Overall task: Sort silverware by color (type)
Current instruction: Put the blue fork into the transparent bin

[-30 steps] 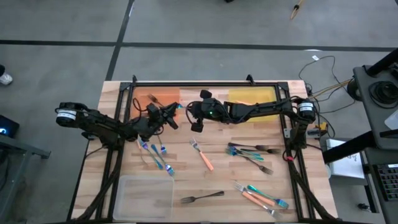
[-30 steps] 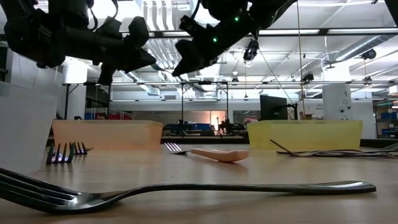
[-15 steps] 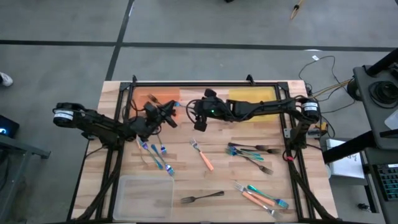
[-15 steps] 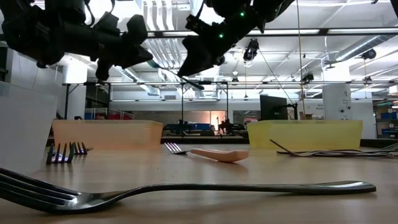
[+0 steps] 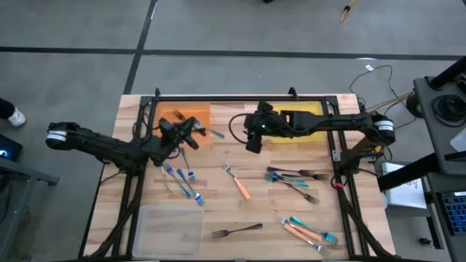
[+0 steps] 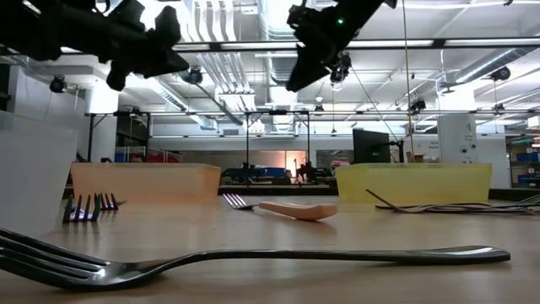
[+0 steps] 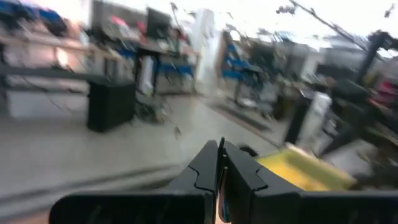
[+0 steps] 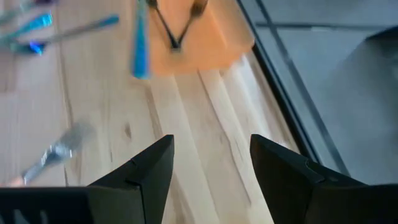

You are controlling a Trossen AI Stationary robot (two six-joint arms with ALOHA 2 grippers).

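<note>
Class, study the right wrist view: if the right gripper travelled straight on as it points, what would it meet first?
Probably bare table wood first; the right gripper is open, and the orange tray lies farther along that line. Depth is uncertain.

Wooden table (image 5: 218, 193) – silverware (image 5: 295, 178), trays (image 5: 172, 225)

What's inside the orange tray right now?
The orange tray holds at least one dark metal fork, seen from above. The left gripper hangs over the tray's right part, so anything beneath it is hidden.
</note>
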